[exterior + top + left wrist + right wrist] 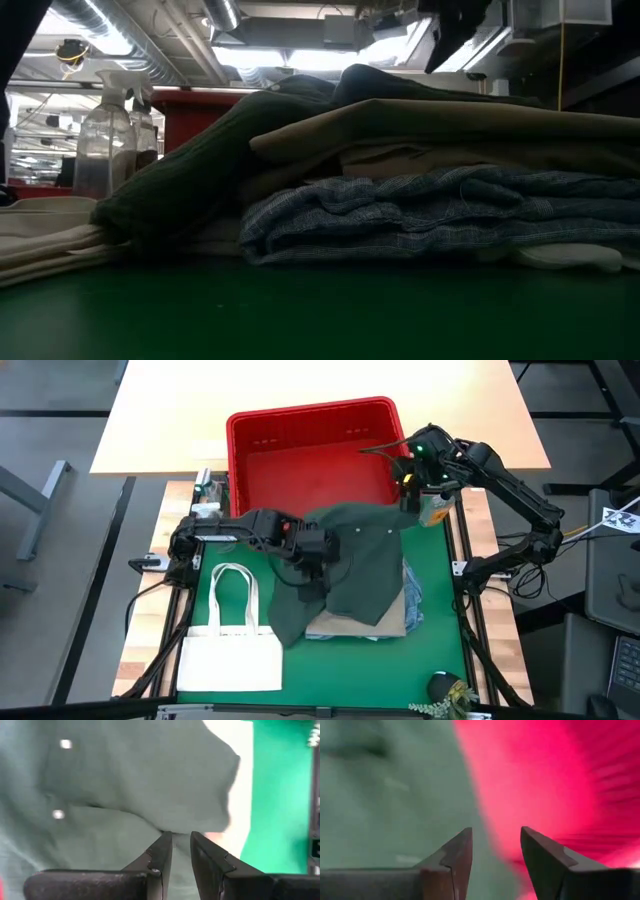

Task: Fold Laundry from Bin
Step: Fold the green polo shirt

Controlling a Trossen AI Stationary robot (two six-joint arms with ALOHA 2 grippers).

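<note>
The red bin (312, 455) stood at the far end of the green counter (440, 620), and everything else lay relative to it. A dark green garment (355, 565) was spread just in front of the bin, its far edge reaching up against the bin's near wall. It covered a stack of folded laundry: a beige piece (430, 125) on top of a blue piece (420, 215). The left gripper (318, 552) hung above the green garment's left part, in front of the bin, its fingers (162, 852) nearly together with only a narrow gap; whether they pinched cloth could not be told. The right gripper (412, 488) hung at the bin's near right corner, above the garment's edge, fingers (457, 852) spread apart and holding nothing. A white tote bag (232, 645) lay flat farther from the bin, left of the stack.
</note>
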